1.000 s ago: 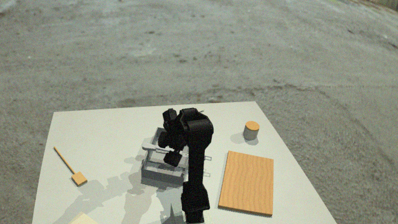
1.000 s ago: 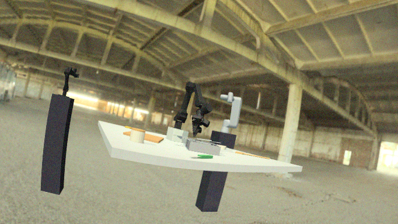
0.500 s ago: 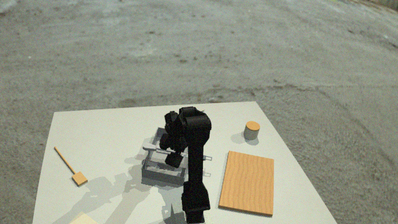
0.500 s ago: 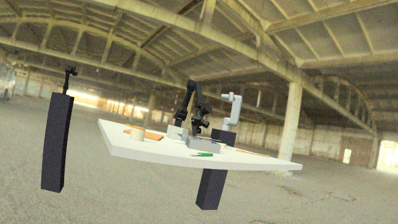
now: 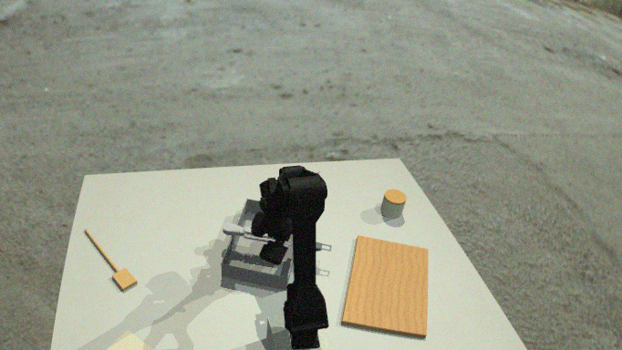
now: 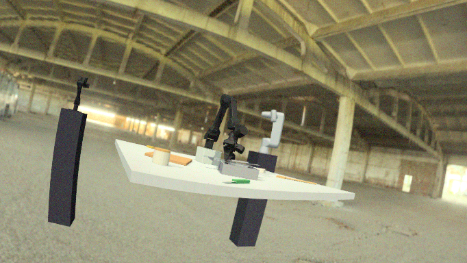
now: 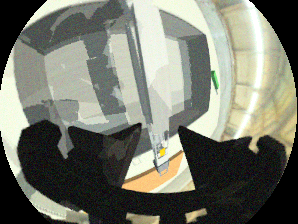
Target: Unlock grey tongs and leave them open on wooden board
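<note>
The grey tongs (image 5: 234, 229) (image 7: 152, 60) lie across the roasting tin (image 5: 253, 274) (image 6: 240, 171) (image 7: 201, 75). Their two arms lie close together, and a narrow end with a yellow mark sticks out past the tin's rim on the board side. My gripper (image 6: 230, 159) (image 7: 160, 127) is open and points down over the tin. In the wrist view its fingertips stand on either side of the tongs, near the yellow-marked end, with gaps showing; whether they are level with the tongs I cannot tell. In the top view the arm hides the fingertips. The wooden board (image 5: 388, 287) (image 6: 179, 159) (image 7: 150, 181) holds nothing.
A cylindrical pot (image 5: 393, 205) (image 6: 161, 157) stands behind the board. A wooden spatula (image 5: 124, 279) lies left of the tin. A green-handled tool (image 6: 240, 181) (image 7: 215, 79) lies beyond the tin. A pale box (image 6: 205, 155) stands near the arm's base.
</note>
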`<state>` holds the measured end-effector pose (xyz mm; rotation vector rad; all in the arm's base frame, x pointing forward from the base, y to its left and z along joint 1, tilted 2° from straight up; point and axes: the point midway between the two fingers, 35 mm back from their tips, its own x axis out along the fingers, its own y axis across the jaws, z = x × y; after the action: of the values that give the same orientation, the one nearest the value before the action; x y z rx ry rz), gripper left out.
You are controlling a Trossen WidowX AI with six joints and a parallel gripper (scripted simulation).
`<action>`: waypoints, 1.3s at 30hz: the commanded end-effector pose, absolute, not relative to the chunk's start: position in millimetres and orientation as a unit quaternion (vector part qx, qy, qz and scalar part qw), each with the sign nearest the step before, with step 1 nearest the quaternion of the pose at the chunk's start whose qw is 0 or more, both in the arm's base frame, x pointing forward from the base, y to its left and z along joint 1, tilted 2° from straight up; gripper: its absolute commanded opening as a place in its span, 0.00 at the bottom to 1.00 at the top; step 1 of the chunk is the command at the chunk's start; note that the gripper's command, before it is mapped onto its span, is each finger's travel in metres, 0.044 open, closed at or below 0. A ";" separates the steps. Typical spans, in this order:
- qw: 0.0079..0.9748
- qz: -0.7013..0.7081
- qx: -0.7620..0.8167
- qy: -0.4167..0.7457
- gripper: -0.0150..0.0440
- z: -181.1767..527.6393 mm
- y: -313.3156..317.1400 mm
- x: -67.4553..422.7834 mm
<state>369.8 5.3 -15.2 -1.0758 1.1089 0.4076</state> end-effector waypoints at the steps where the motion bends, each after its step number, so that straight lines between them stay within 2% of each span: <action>1: 0.698 0.185 -0.483 0.496 0.69 -20.5 4.4 372.6; 13: 0.698 0.185 -0.483 0.495 0.69 -37.1 -0.3 378.9; 18: 0.697 0.183 -0.483 0.497 0.47 -34.3 -0.1 377.2; 30: 0.697 0.183 -0.483 0.497 0.34 -34.3 -0.1 377.2; 37: 0.697 0.183 -0.483 0.497 0.03 -26.9 -0.3 378.2; 39: 0.698 0.183 -0.483 0.497 0.00 -11.7 -0.9 379.6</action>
<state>374.3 -1.0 -29.7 -1.0772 1.1264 0.4150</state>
